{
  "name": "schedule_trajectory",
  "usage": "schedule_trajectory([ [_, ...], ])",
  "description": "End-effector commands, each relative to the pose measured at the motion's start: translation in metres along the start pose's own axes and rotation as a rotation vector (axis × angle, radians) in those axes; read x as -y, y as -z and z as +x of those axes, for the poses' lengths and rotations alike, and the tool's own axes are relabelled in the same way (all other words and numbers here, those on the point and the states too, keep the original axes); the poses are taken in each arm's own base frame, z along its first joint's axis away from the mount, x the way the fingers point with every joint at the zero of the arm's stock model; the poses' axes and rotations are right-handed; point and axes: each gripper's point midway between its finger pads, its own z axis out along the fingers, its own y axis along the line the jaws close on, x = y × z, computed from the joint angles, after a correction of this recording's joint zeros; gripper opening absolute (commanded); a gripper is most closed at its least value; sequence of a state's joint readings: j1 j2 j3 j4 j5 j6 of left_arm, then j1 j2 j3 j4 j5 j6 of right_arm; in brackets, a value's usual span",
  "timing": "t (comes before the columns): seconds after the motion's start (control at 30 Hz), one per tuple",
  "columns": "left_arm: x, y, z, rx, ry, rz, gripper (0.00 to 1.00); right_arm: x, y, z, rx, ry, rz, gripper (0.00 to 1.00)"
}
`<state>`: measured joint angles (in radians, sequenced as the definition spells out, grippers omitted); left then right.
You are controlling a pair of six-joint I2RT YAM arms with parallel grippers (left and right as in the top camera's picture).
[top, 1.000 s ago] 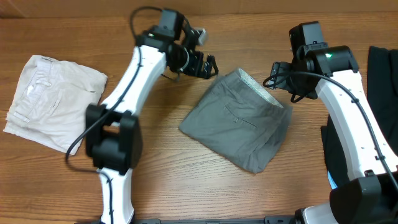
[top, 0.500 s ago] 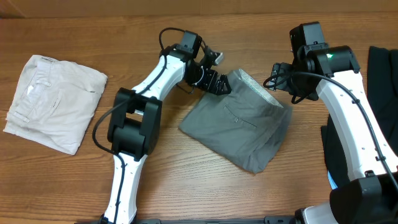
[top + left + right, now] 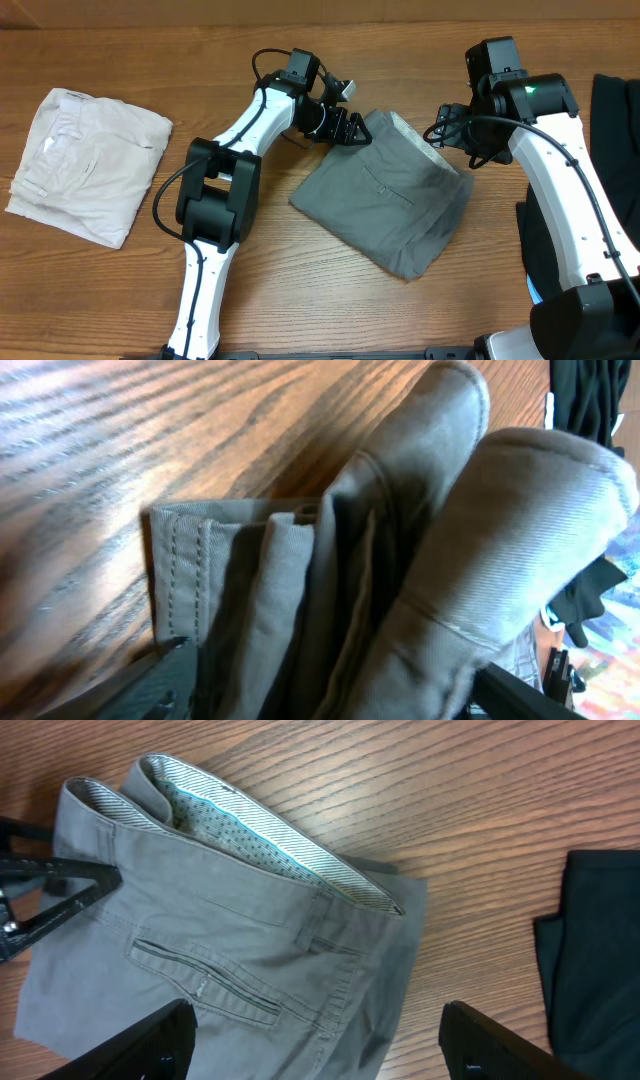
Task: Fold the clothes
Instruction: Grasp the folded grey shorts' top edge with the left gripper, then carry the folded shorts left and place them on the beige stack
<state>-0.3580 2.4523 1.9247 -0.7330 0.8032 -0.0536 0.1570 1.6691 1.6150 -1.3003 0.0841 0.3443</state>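
Note:
The mid-grey shorts (image 3: pixel 385 205) lie folded at the table's middle, back pocket up, striped waistband lining showing at the far edge. My left gripper (image 3: pixel 348 128) is at their far left corner, open wide, with the folded grey edge (image 3: pixel 400 560) between its fingers (image 3: pixel 160 680). My right gripper (image 3: pixel 455 135) hovers open and empty over the waistband's right end (image 3: pixel 260 835); its fingers (image 3: pixel 150 1040) are to the right of the back pocket. The cream-white shorts (image 3: pixel 85 165) lie folded at the far left. The black garment (image 3: pixel 612 120) lies at the right edge.
The black garment also shows in the right wrist view (image 3: pixel 600 950) and the left wrist view (image 3: pixel 590 400). Bare wooden table (image 3: pixel 300 290) lies in front of the shorts. The left arm (image 3: pixel 250 130) stretches across between the cream and grey shorts.
My left gripper moved right and down to the grey shorts' far left corner and now has the folded edge between its open fingers. The right arm has not moved.

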Motion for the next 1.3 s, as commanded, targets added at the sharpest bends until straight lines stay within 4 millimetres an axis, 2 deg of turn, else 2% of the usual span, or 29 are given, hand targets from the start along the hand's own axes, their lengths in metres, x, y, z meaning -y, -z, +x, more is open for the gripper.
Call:
schedule_trajectory([
  [0.0, -0.019, -0.054, 0.052, -0.159, 0.103, -0.025, 0.79, -0.004, 0.01, -0.005, 0.03, -0.009, -0.026, 0.82],
  [0.07, -0.016, -0.056, 0.054, -0.167, 0.099, -0.024, 0.79, -0.004, 0.01, -0.005, 0.031, -0.01, -0.027, 0.82],
  [0.1, -0.015, -0.057, 0.056, -0.174, 0.1, -0.028, 0.72, -0.004, 0.01, -0.005, 0.031, -0.01, -0.027, 0.82],
  [0.2, -0.016, -0.059, 0.062, -0.193, 0.106, -0.053, 0.45, -0.004, 0.01, -0.005, 0.03, -0.009, -0.027, 0.82],
  [0.27, -0.016, -0.059, 0.064, -0.202, 0.113, -0.052, 0.19, -0.004, 0.01, -0.005, 0.031, -0.009, -0.027, 0.82],
  [0.33, -0.015, -0.058, 0.065, -0.206, 0.119, -0.048, 0.04, -0.004, 0.01, -0.005, 0.031, -0.01, -0.027, 0.82],
  [0.47, -0.014, -0.054, 0.062, -0.197, 0.118, -0.05, 0.04, -0.004, 0.01, -0.005, 0.031, -0.009, -0.027, 0.82],
  [0.57, -0.026, -0.034, 0.045, -0.147, 0.145, -0.108, 0.04, -0.004, 0.01, -0.005, 0.031, -0.009, -0.027, 0.82],
  [0.73, -0.063, 0.035, 0.009, -0.001, 0.332, -0.283, 0.04, -0.004, 0.01, -0.005, 0.03, -0.009, -0.026, 0.82],
  [0.77, -0.07, 0.052, 0.003, 0.033, 0.379, -0.307, 0.04, -0.004, 0.01, -0.005, 0.03, -0.009, -0.026, 0.82],
  [0.8, -0.079, 0.078, -0.002, 0.083, 0.448, -0.328, 0.04, -0.004, 0.01, -0.005, 0.03, -0.009, -0.025, 0.82],
  [0.93, -0.094, 0.142, -0.01, 0.194, 0.542, -0.369, 0.04, -0.005, 0.01, -0.006, 0.034, -0.009, -0.027, 0.82],
  [1.07, -0.104, 0.206, -0.005, 0.268, 0.538, -0.508, 0.04, -0.005, 0.01, -0.006, 0.035, -0.009, -0.028, 0.82],
  [1.27, -0.106, 0.311, 0.029, 0.356, 0.608, -0.802, 0.04, -0.005, 0.01, -0.006, 0.035, -0.009, -0.028, 0.82],
])
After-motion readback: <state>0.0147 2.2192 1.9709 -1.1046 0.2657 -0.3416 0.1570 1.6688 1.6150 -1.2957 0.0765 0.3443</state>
